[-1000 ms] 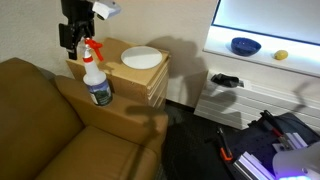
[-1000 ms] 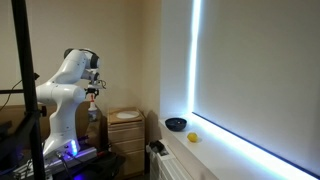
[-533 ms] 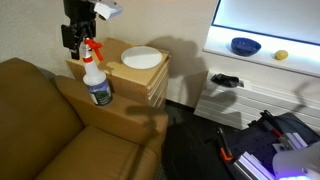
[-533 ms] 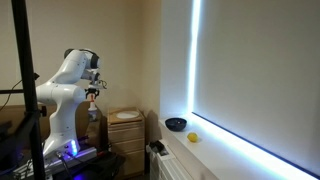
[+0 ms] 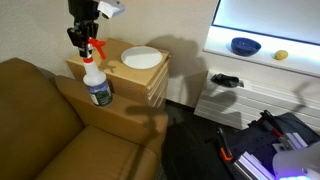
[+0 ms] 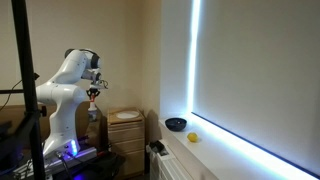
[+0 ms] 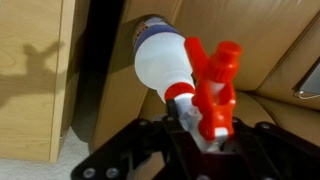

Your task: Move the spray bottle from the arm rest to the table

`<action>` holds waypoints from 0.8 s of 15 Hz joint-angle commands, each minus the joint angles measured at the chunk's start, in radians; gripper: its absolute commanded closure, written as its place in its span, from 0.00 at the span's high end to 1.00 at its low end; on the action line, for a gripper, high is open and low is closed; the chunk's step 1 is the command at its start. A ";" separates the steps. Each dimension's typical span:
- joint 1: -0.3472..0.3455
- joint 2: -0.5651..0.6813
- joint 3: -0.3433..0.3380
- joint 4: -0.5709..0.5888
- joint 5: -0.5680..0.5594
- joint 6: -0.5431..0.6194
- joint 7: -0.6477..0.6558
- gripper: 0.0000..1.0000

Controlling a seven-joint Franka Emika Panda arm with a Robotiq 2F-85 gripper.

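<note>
The spray bottle [image 5: 98, 82] stands upright on the brown sofa's arm rest [image 5: 112, 116], whitish with a red trigger head and a dark label. My gripper [image 5: 85, 42] comes down from above, its fingers shut on the bottle's red head. In the wrist view the red head [image 7: 213, 85] sits pinched between the black fingers of the gripper [image 7: 205, 128], with the bottle's body [image 7: 163, 63] beyond it. The white window sill [image 5: 216, 45] is off to the right, lit brightly; it also shows in an exterior view.
A tan wooden side table [image 5: 155, 80] with a white plate [image 5: 142, 58] stands right behind the arm rest. A blue bowl [image 5: 245, 45] and a yellow fruit [image 5: 281, 55] lie on the white window sill. A black object [image 5: 225, 80] rests on a white radiator below the sill.
The fingers have closed in from wide open onto the bottle's red head. The bottle still stands in the same spot on the arm rest.
</note>
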 commanded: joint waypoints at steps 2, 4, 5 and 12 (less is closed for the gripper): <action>-0.011 -0.002 0.002 -0.007 0.002 0.002 0.001 0.06; -0.013 -0.010 0.002 -0.011 0.002 0.003 0.001 0.07; -0.014 -0.015 0.003 -0.013 0.002 0.005 0.000 0.07; -0.010 -0.237 -0.021 -0.124 -0.040 -0.060 0.085 0.07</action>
